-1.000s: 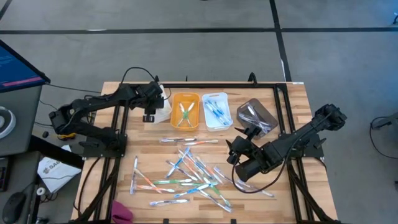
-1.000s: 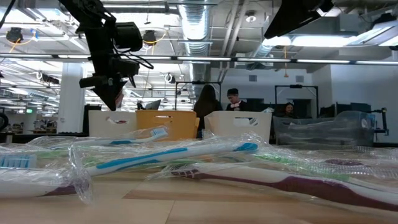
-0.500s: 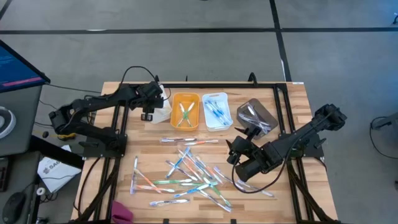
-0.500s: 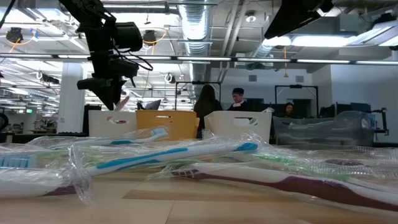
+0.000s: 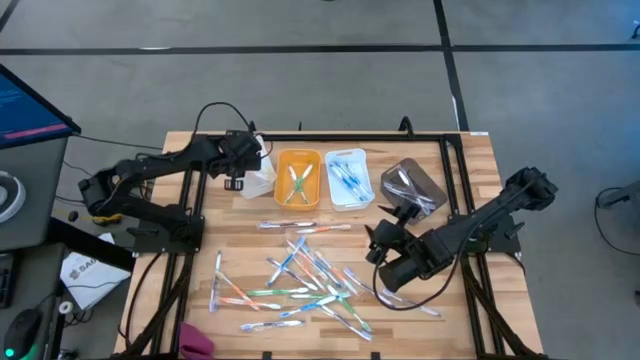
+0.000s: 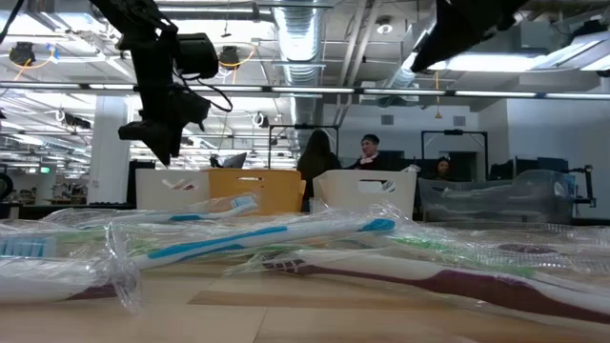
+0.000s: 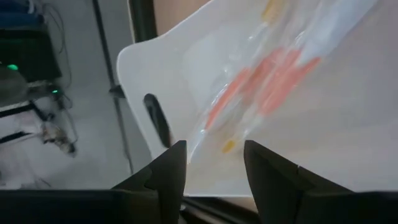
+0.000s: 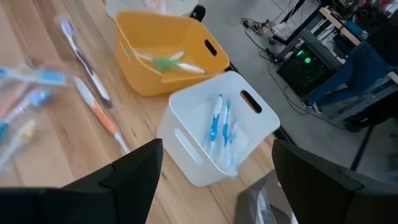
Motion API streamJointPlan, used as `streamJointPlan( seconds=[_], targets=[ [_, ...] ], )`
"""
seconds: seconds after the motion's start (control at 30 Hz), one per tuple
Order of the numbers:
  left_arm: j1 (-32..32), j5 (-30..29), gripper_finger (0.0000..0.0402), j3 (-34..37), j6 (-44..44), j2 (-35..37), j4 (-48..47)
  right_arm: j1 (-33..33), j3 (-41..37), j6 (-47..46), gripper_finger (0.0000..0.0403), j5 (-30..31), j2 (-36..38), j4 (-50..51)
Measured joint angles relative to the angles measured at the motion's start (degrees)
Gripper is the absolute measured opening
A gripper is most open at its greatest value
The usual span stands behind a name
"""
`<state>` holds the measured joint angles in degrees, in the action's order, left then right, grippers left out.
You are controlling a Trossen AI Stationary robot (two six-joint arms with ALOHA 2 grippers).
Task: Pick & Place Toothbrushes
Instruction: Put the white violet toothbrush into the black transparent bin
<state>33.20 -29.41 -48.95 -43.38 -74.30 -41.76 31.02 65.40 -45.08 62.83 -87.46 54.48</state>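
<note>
high view: wooden table (image 5: 470,160) with a loose scatter of toothbrushes (image 5: 300,272) across its middle and near part. they are thin sticks, mostly blue and white, some with green or orange-pink on them, most still in clear crinkly wrappers. the scatter overlaps too much for a firm count; well over a dozen.

four bins stand in a row at the far side. white bin at the left end (image 5: 262,180), mostly hidden under the left arm. orange bin (image 5: 298,177) next, with about two or three brushes, one green. white bin (image 5: 348,178) next, with several blue and white brushes, count unclear. dark grey bin (image 5: 413,186) at the right end, a few pale brushes inside.

left gripper (image 5: 236,180) hovers over the left-end white bin. in the left wrist view its fingers (image 7: 168,171) stand partly apart with nothing between them; an orange-pink wrapped brush (image 7: 261,87) lies below in the bin.

right gripper (image 5: 375,245) hangs above the table just right of the scatter, near the white and dark grey bins. right wrist view shows its fingers (image 8: 134,171) spread wide and empty, facing the orange bin and the white bin.

low view: wrapped brushes lie close to the lens, one blue and white (image 6: 257,238), one dark maroon (image 6: 448,283).
</note>
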Motion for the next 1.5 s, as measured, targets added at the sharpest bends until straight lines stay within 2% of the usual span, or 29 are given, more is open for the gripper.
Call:
streamJointPlan(
  seconds=[0.3,0.37,0.43,0.5,0.6,0.77,0.93,1.17,1.4,1.5],
  targets=[
    [-7.58,-0.17,0.0153,0.0,-0.13,6.88,-0.7,0.52,-1.19,0.74,0.0297,-1.69,0.11,0.31],
    [-9.62,-0.15,0.0153,0.0,0.67,9.28,-0.39,0.83,-1.19,2.28,0.0297,-6.16,0.13,0.27],
    [-11.55,1.44,0.0153,0.0,3.03,11.74,-0.29,0.83,-1.19,3.52,0.0297,-13.48,0.13,0.26],
    [-13.16,5.56,0.0153,0.0,6.61,13.88,0.82,0.83,-1.19,3.58,0.0297,-21.65,0.13,0.28],
    [-14.27,14.63,0.0153,0.0,13.99,16.56,3.86,1.38,-1.19,3.54,0.0297,-30.61,0.13,-1.09],
    [-14.47,26.94,0.0153,-0.02,20.16,18.86,7.35,4.38,-1.17,1.9,0.0297,-37.82,0.13,-7.64],
    [-14.47,30.27,0.0153,-0.02,22.32,18.9,7.19,7.93,-1.15,-5.04,0.0297,-46.58,0.13,-9.6],
    [-14.47,30.36,0.0153,3.21,32.7,18.29,11.96,12.08,-1.15,-9.44,0.0297,-47.82,0.13,-7.09],
    [-15.02,30.34,0.0153,7.7,35.07,18.29,15.87,14.53,-1.15,-27.29,0.0297,-48.0,0.13,-6.91],
    [-16.11,30.36,0.0153,7.93,36.63,18.89,16.72,15.95,-1.15,-29.2,0.0297,-48.02,0.13,-5.98]
  ],
)
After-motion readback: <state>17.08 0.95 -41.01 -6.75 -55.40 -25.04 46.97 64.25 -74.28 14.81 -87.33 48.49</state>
